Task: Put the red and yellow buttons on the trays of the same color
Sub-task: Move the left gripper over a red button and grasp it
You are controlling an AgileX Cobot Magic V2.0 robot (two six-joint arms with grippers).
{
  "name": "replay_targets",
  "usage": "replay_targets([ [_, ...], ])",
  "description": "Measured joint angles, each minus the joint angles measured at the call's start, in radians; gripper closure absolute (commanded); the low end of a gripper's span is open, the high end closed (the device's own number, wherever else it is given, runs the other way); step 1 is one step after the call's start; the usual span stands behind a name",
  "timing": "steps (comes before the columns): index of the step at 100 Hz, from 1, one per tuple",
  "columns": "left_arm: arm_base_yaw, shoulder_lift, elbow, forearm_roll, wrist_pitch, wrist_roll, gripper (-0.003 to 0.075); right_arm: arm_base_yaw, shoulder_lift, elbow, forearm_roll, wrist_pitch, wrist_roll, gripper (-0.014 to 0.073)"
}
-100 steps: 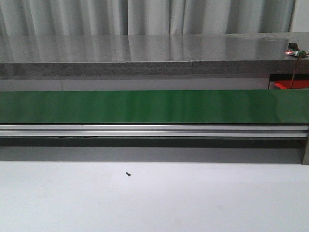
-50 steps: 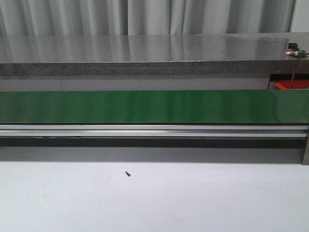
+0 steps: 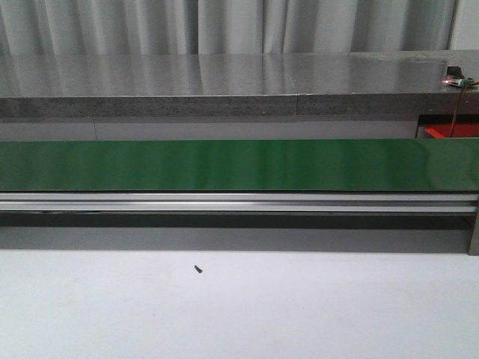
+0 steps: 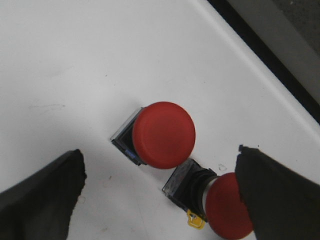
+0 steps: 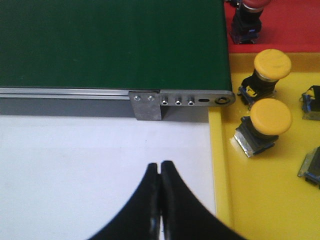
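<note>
In the left wrist view my left gripper (image 4: 160, 172) is open above the white table, its fingers wide apart. An upright red button (image 4: 164, 134) stands between them. A second red button (image 4: 226, 205) stands upright by one finger. In the right wrist view my right gripper (image 5: 160, 167) is shut and empty over the white table, beside the yellow tray (image 5: 260, 200). Two yellow buttons (image 5: 270, 117) (image 5: 271, 64) lie in that tray. A red button (image 5: 247, 20) sits on the red tray (image 5: 295, 25). Neither gripper shows in the front view.
The green conveyor belt (image 3: 239, 164) with its aluminium rail (image 3: 239, 202) crosses the front view; its end (image 5: 115, 45) meets the trays in the right wrist view. Grey switch bases (image 5: 311, 165) lie in the yellow tray. A small black screw (image 3: 198, 268) lies on the table.
</note>
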Motion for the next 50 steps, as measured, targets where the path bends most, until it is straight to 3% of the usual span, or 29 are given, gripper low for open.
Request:
replay_targets([
  [50,-0.002,0.031,-0.002,-0.008,-0.064,0.000,0.0196,0.000,0.000,0.000,0.000,0.000,0.000,0.0661],
])
